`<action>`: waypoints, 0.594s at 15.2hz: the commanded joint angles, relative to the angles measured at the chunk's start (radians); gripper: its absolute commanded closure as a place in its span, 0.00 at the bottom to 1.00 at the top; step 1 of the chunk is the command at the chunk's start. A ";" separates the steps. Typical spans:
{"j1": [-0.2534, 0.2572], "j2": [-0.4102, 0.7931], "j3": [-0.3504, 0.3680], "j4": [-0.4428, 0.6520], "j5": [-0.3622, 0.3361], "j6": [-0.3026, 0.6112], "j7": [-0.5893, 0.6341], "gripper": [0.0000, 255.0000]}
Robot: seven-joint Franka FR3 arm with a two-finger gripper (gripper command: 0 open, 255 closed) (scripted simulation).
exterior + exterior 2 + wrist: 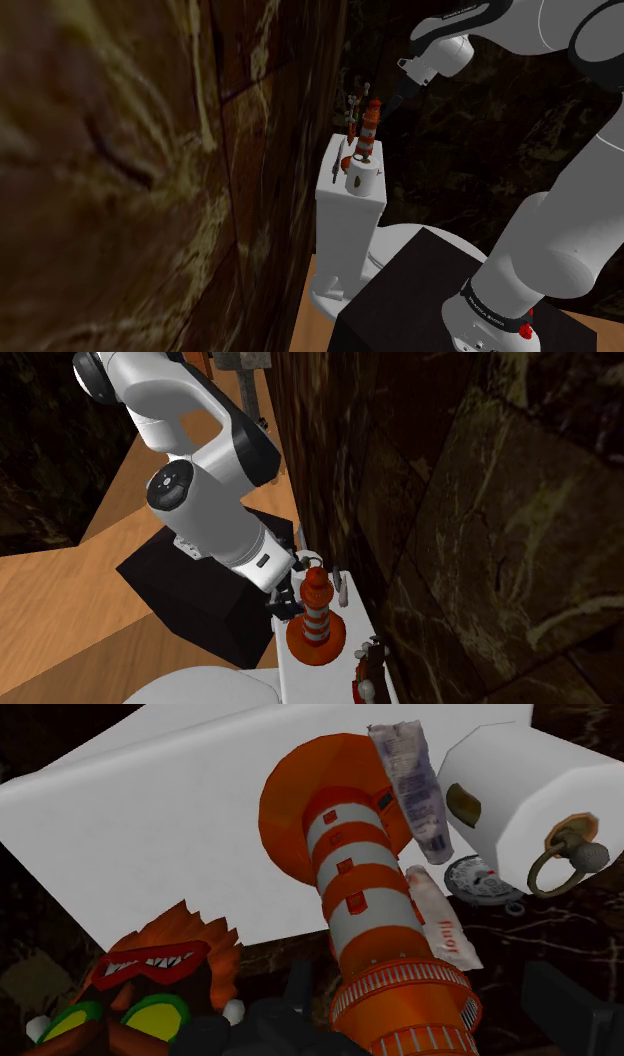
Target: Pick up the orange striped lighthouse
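The orange and white striped lighthouse point(370, 125) point(317, 614) point(360, 894) stands upright on the white toilet tank lid point(350, 190) point(296, 677) point(150, 834), on a wide orange base. My gripper point(397, 95) point(290, 597) point(420, 1019) is at the level of its top. The black fingers point(290, 1009) stand open on either side of the railed gallery, with a gap showing on one side. Nothing is clasped.
A white paper roll point(510, 794) point(360, 178), two tubes point(410, 784), a small round dial point(480, 882) and a red-masked spiky figure point(150, 984) point(365, 672) crowd the lid. A dark stone wall point(150, 170) rises right behind the tank. The black stand point(200, 592) sits beside the toilet bowl point(200, 687).
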State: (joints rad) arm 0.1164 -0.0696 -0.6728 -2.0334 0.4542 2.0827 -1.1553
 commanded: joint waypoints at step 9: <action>0.001 0.011 -0.002 -0.023 0.017 0.027 -0.022 1.00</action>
State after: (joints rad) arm 0.1166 -0.0599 -0.6752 -2.0546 0.4709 2.1085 -1.1768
